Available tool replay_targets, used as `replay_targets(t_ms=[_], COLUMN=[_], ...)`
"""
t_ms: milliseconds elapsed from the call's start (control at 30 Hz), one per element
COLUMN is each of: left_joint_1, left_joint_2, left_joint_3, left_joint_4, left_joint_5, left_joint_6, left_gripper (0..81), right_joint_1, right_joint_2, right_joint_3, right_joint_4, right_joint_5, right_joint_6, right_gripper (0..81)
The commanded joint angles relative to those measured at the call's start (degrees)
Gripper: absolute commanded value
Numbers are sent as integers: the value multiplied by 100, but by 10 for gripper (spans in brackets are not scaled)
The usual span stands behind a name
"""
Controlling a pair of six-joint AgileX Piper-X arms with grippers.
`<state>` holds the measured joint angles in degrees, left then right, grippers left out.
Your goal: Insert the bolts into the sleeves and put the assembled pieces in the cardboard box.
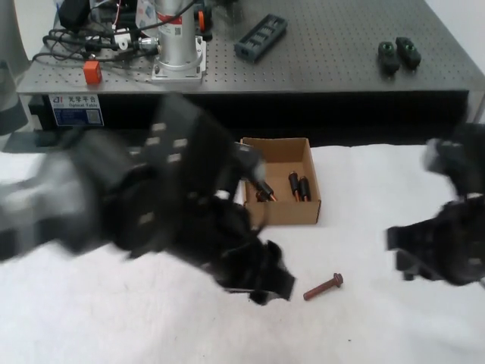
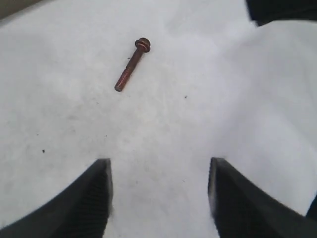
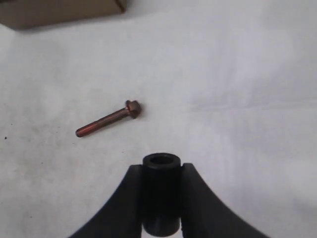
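A copper bolt [image 1: 323, 287] lies loose on the white cloth in front of the cardboard box [image 1: 280, 212]; it also appears as the bolt [image 2: 132, 64] and the bolt [image 3: 108, 119] in the wrist views. My left gripper [image 2: 159, 191] hangs open above the cloth, a short way from the bolt, nothing between its fingers. My right gripper [image 3: 161, 198] is shut on a black sleeve [image 3: 161, 191], held with its bore facing toward the bolt. In the high view the left arm [image 1: 250, 277] sits left of the bolt and the right arm [image 1: 436, 250] far right. Several assembled pieces [image 1: 297, 186] lie in the box.
Behind the cloth stands a perforated metal bench [image 1: 341, 53] with a metal post [image 1: 179, 42], a grey tray [image 1: 260, 36], two black parts [image 1: 398, 54] and cables [image 1: 83, 38]. A corner of the box [image 3: 59, 11] lies beyond the bolt.
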<state>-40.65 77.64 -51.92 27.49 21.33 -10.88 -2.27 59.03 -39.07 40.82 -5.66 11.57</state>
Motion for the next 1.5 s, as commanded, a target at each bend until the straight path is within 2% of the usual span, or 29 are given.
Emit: replay_targets(t_ms=[0,167,267,467,633,967,1100,1300,1400,1467], left_joint_1=[-323,-667,-788,-802,-816,-881,-920,-1002,-1002,-896], left_joint_2=[1710,3194,3918,4950,5325,5604,5716,5806,5700,5529], left_joint_3=[-1452,-3192,-4108,-5475,-5907,-5932,-5932,-5932,-5932,-5932], left_joint_4=[626,1665,2046,2750,2880,2804,2787,2787,2777,2756], left_joint_5=[-117,-901,-1212,-1335,-1346,-1363,-1352,-1345,-1417,-1727], left_joint_6=[1270,2510,2868,3115,3280,3361,3361,3361,2943,2695], left_gripper=[391,391,391,365,347,343,244,1,6,6], right_joint_1=[-118,-514,-557,-557,-557,-557,-557,-488,-488,-488], right_joint_2=[-135,-570,-599,-599,-599,-599,-599,-599,-659,-764], right_joint_3=[11,11,11,11,11,11,11,11,11,11], right_joint_4=[224,483,664,770,769,769,769,769,769,714], right_joint_5=[-195,-679,-701,-701,-701,-701,-844,-870,-870,-870], right_joint_6=[-134,-134,-134,-134,-244,-221,-223,-223,-233,-285], right_gripper=[1,1,1,1,1,1,1,1,1,1])
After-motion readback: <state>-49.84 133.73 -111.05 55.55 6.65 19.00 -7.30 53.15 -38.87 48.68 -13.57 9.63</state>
